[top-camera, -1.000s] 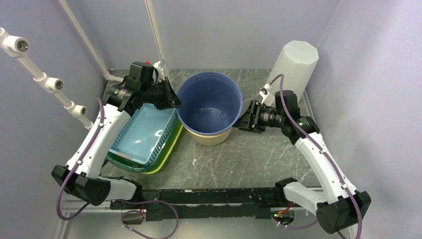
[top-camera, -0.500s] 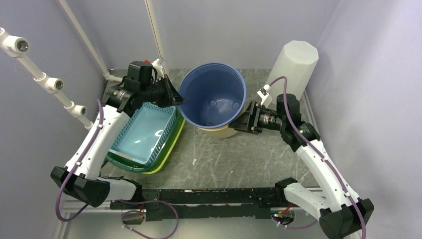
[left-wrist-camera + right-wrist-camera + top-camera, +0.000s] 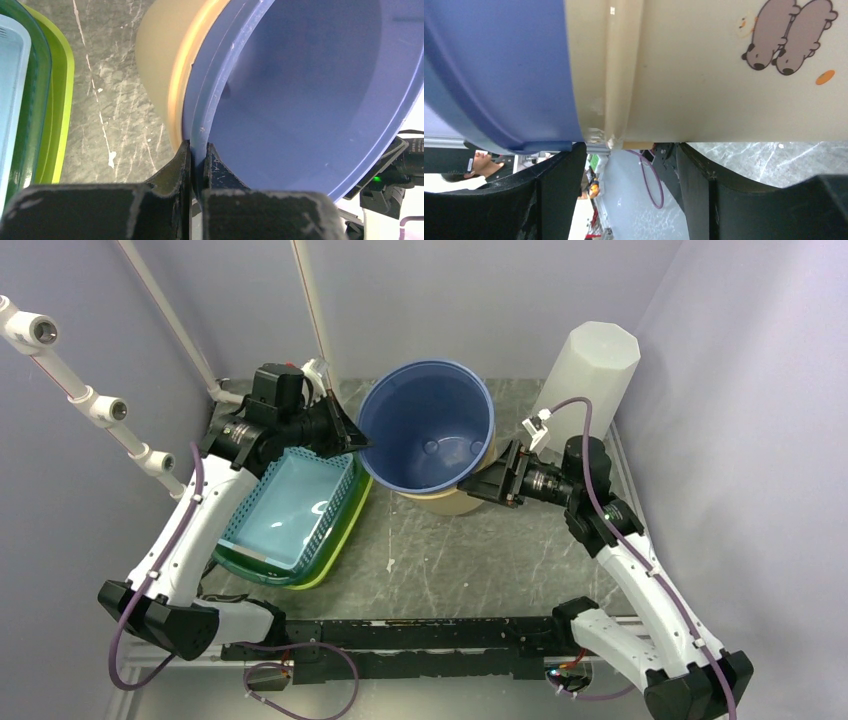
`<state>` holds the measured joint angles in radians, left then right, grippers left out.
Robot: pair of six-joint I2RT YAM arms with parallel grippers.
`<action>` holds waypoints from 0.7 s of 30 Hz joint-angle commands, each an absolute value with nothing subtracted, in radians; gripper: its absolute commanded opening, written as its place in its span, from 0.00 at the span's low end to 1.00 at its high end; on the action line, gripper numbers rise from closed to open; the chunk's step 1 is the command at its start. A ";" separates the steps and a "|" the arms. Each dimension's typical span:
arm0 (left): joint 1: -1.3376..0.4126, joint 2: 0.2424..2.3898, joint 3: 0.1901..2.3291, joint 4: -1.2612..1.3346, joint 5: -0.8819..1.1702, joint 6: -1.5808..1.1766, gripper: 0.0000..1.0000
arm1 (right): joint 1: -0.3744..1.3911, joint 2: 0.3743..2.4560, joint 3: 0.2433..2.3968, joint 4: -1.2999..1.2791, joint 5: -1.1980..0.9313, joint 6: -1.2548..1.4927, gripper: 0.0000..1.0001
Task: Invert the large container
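Task object: The large container [image 3: 425, 435], blue inside and beige outside, sits between the two grippers, tilted, with its mouth facing upward.
Left gripper [image 3: 357, 443]: Closed narrow on the container rim. One finger [image 3: 182, 160] lies against the outside of the blue rim, the other inside against the blue wall.
Right gripper [image 3: 480, 483]: Its fingers [image 3: 559, 175] stand wide apart. The outer wall lies across their tips at the blue-beige seam, and nothing is clamped between them.
Change: Over the last second the container has tipped away from upright and its rim has risen at the left fingers. The right fingers have spread and moved in under the wall.
Meaning: The right side appears released, so the left pinch alone carries the rim. The inversion has barely begun.
Base contact: Whether the base touches the table [image 3: 480, 560] cannot be told.
Next move: Probably a fresh right-hand grip lower down, to support the rotation.
Risk: A thin rim pinch may slip as the tilt grows.
Neighbours: The nested trays [image 3: 290, 515] sit just beside the left fingers. The white cylinder [image 3: 590, 370] stands beyond the right gripper.
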<state>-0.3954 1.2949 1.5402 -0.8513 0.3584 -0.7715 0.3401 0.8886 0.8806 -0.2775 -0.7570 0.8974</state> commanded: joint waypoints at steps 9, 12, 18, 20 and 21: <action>-0.426 1.230 1.576 -0.760 0.542 -0.808 0.03 | 0.335 0.888 0.879 -0.192 -0.584 0.933 0.70; -0.426 1.233 1.573 -0.722 0.597 -0.829 0.03 | 0.336 0.912 0.892 -0.297 -0.504 0.894 0.64; -0.426 1.223 1.574 -0.671 0.663 -0.865 0.03 | 0.336 0.928 0.859 -0.309 -0.462 0.876 0.61; -0.426 1.221 1.585 -0.683 0.663 -0.863 0.03 | 0.336 0.931 0.859 -0.311 -0.459 0.871 0.61; -0.426 1.219 1.585 -0.677 0.669 -0.865 0.03 | 0.337 0.933 0.864 -0.318 -0.450 0.865 0.61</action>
